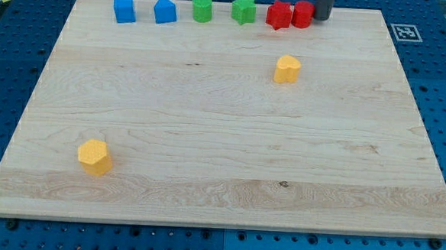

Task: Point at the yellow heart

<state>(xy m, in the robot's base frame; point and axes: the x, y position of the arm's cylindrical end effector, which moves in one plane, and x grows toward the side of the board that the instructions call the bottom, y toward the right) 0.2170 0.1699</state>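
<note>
- My tip [321, 18], a bare dark rod with no jaws and holding nothing, sits at upper right of the frame, touching the red cylinder block [303, 14].
- The yellow heart-shaped block [287, 69] lies just below, apart.
- Approach not begun; next, slide down-left toward it.

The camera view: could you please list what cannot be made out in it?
- My tip: the rod is cut off by the view's top edge; whether it touches the red block beside it is unclear.
- The marker at the board's top right: pattern too small to read.
</note>
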